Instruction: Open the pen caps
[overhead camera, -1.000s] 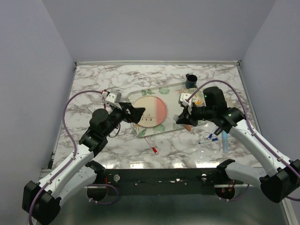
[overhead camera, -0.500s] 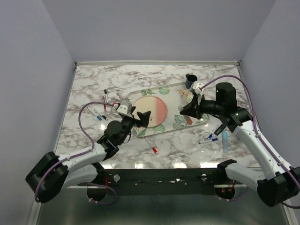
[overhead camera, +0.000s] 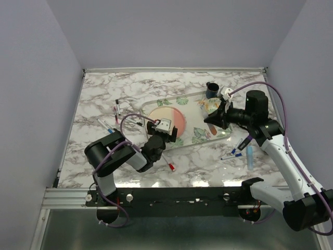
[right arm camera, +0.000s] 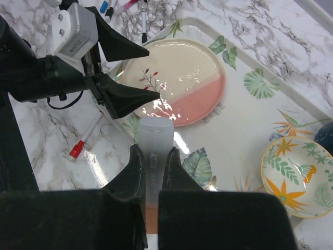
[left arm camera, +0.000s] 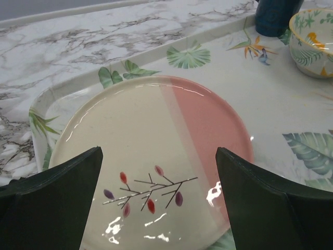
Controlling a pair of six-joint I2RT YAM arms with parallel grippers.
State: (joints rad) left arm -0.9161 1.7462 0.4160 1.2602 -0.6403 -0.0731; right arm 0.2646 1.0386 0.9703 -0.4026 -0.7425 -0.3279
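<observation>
I see left tool (left arm camera: 158, 152) spread wide, plate (left arm camera: 156, 114) at its 12 o'clock; right tool (right arm camera: 153, 157) clamps orange pen (right arm camera: 151, 216), frosted cap (right arm camera: 155, 129) on.

The round ceramic plate (left arm camera: 156, 135) is half cream, half pink, with a thin dark branch and red and purple leaves. The flat white tray (left arm camera: 270, 104) has green leaf prints. The chunky plastic highlighter (right arm camera: 154, 136) is orange, its end frosted.

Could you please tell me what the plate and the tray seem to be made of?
Plate: probably glazed ceramic; glossy, with sharp light reflections. Tray: likely melamine or similar plastic; duller sheen, printed leaves, thin raised rim, though I cannot be sure.
</observation>
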